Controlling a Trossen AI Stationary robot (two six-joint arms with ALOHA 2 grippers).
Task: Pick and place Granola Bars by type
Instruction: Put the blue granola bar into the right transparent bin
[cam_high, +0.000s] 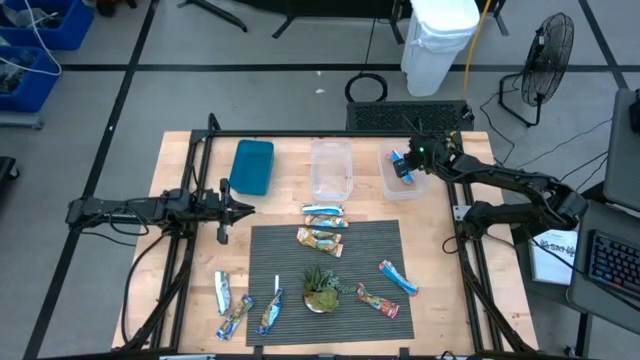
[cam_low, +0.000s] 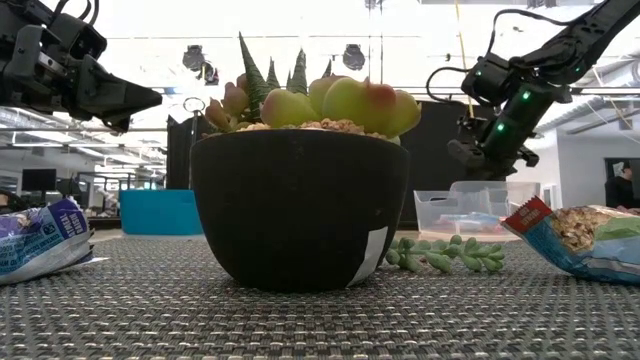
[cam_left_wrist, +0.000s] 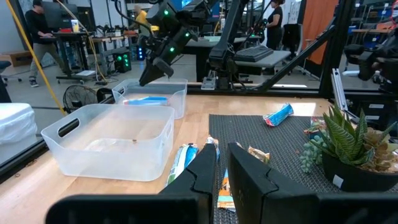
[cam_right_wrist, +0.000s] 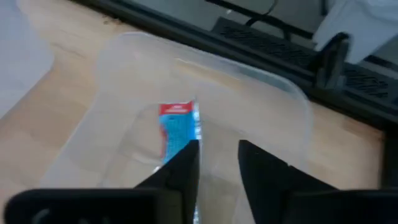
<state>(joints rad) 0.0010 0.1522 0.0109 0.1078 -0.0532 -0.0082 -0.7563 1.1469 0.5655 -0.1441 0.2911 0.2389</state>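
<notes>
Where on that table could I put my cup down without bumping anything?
Bare wood shows on the wooden table left of the teal plastic bin, and at the right edge beyond the dark ribbed mat. Wrapped granola bars and the potted succulent crowd the mat.

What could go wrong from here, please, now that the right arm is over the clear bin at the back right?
1. The right end effector stands open right over the blue-and-red bar in the right clear bin; lifting away, a finger could catch the wrapper and drag it out.
2. Two bars lie close together by the mat's back edge; a grasp there may take both.
3. The plant sits among the remaining bars and could be knocked.
</notes>
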